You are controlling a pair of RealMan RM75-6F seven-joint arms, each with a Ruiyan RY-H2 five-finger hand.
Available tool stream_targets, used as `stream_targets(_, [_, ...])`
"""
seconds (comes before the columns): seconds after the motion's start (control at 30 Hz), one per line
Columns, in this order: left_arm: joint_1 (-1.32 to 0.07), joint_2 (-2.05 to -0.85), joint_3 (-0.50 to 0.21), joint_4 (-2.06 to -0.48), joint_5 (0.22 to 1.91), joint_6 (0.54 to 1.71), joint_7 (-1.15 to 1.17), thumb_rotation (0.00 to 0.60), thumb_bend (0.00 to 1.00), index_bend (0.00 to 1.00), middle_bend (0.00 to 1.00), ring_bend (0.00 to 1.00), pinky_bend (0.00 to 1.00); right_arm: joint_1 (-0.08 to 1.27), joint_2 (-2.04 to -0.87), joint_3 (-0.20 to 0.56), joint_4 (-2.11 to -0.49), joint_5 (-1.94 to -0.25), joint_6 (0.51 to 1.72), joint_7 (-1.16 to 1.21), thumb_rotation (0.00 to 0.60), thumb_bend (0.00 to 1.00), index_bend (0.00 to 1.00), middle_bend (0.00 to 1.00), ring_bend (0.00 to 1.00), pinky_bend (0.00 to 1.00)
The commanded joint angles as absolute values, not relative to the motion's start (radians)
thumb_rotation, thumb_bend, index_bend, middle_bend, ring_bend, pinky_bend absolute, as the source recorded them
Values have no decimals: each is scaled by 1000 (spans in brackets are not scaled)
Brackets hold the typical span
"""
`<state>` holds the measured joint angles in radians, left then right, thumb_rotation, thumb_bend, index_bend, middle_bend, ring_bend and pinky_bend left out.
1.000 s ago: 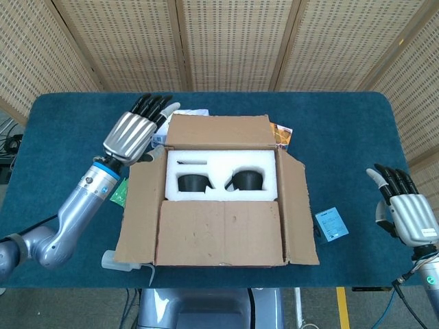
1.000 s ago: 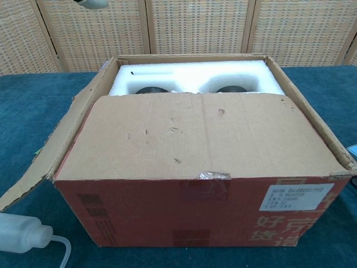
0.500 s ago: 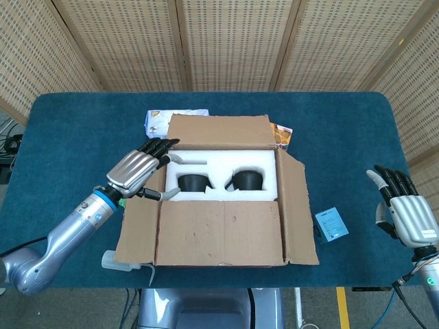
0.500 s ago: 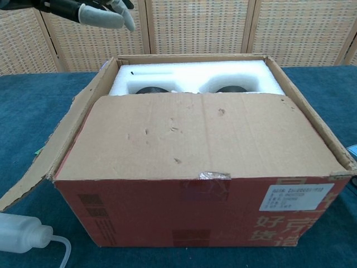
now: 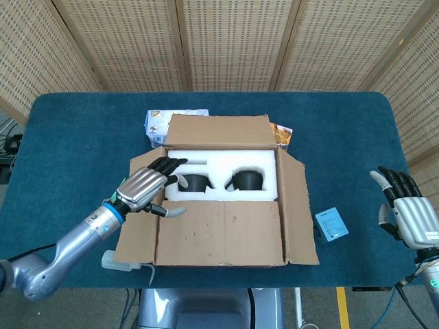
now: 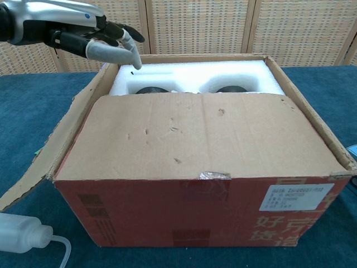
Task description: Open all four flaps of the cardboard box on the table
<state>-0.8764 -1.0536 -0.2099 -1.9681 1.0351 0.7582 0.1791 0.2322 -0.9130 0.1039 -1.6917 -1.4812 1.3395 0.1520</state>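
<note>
From the head camera, the cardboard box [image 5: 219,192] sat mid-table [image 5: 68,130] — near flap [image 5: 219,233] still folded over white foam [image 5: 219,163]. The left hand [image 5: 145,188] hovered over its left edge, fingers spread, empty; the right hand [image 5: 406,214] hung apart, apparently empty.

From the chest camera, the left hand [image 6: 83,33] was above the box's [image 6: 201,206] far-left corner — a white bottle [image 6: 22,233] nearby.

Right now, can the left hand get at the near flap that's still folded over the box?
Probably yes. The left hand hovers open over the box's left side, beside the near flap, which lies flat over the foam insert. Nothing sits between them, and the flap's inner edge is exposed.
</note>
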Motion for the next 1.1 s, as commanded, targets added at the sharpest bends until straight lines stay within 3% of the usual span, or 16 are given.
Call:
stream_targets(0.03, [-884,-1065,-202,-1964,1025,757,184,178,221,311,0,0,0,231,-914,103,-1688,-1481,1339,155,600,852,52,43,0,43])
stream_targets(0.7, [-925,-1133,-154,-1950,975,751,209,174,178,311,0,0,0,224,-918,102,-1670,-1479,1341,177,600,852,52,43,0,43])
stream_targets(1.1, [-940,-1100,-155,-1988,959,717,164,160,172,312,0,0,0,218,-918,102,-1662,-1481,1350,189,600,852,52,43,0,43])
